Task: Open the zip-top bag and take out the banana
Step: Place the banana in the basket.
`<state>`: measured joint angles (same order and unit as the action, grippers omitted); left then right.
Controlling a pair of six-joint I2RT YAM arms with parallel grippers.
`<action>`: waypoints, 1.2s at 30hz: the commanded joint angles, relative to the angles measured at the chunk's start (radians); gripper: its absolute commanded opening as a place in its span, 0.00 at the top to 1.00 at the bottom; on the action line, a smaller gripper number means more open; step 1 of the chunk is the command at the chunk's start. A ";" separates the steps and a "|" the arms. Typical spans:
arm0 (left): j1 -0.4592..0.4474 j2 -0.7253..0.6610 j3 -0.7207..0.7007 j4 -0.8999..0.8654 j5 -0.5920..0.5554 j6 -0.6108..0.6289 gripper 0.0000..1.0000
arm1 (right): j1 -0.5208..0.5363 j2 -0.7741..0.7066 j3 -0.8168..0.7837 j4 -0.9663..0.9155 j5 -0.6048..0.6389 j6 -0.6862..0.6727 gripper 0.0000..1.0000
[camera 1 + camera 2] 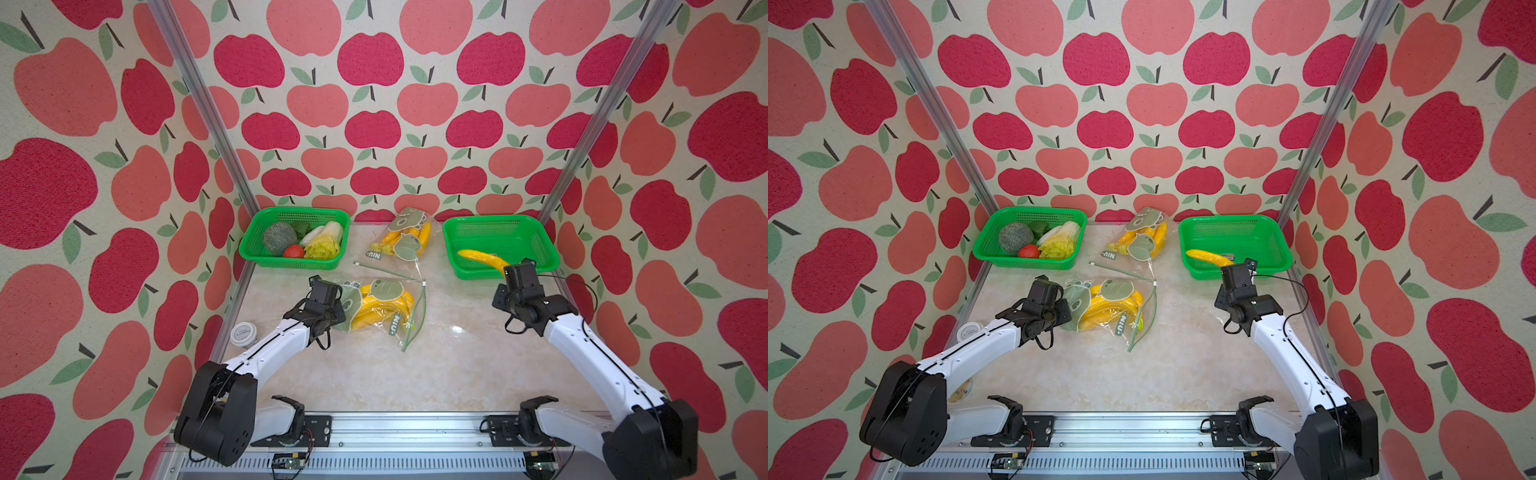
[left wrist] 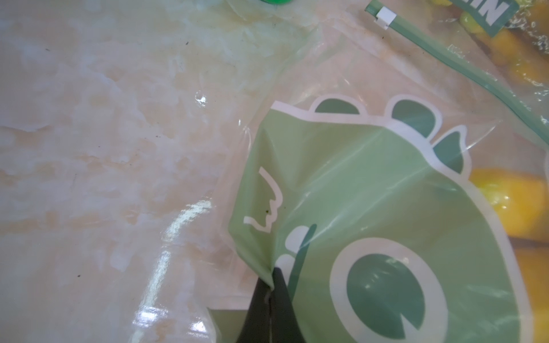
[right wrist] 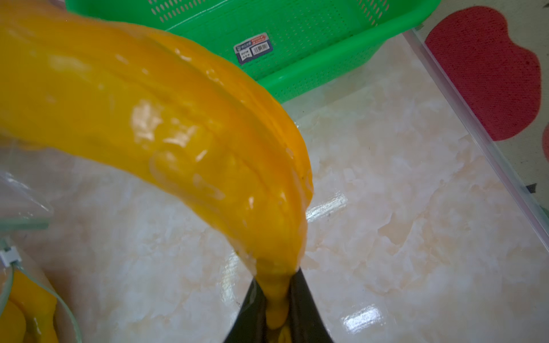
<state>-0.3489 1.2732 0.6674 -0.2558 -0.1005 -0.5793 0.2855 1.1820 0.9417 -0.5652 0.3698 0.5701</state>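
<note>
A clear zip-top bag (image 1: pixel 374 307) (image 1: pixel 1106 305) with green frog prints lies mid-table, its green zip strip gaping on the right side, several yellow bananas inside. My left gripper (image 1: pixel 337 305) (image 2: pixel 271 285) is shut on a pinched fold of the bag's (image 2: pixel 371 208) left end. My right gripper (image 1: pixel 506 270) (image 3: pixel 276 297) is shut on the stem of one yellow banana (image 1: pixel 484 258) (image 1: pixel 1210 257) (image 3: pixel 154 118). It holds that banana over the front part of the right green basket (image 1: pixel 536 241) (image 1: pixel 1266 237) (image 3: pixel 312 44).
A second frog-print bag (image 1: pixel 405 239) with bananas lies at the back centre, a loose zip strip in front of it. A green basket (image 1: pixel 253 249) of vegetables stands back left. A white lidded jar (image 1: pixel 243 334) sits by the left wall.
</note>
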 commanded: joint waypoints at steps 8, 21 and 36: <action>0.007 -0.026 -0.020 0.024 0.044 0.015 1.00 | -0.294 0.446 0.409 0.039 -0.069 -0.052 0.89; 0.001 -0.041 -0.033 0.025 0.061 0.010 1.00 | -0.385 0.837 0.786 -0.058 -0.094 -0.085 0.88; 0.000 -0.020 -0.012 0.021 0.061 0.016 1.00 | -0.377 0.948 0.884 -0.147 -0.074 -0.079 0.74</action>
<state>-0.3473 1.2446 0.6514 -0.2317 -0.0437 -0.5785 -0.0982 2.1399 1.7988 -0.6865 0.2932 0.4961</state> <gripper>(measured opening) 0.046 0.248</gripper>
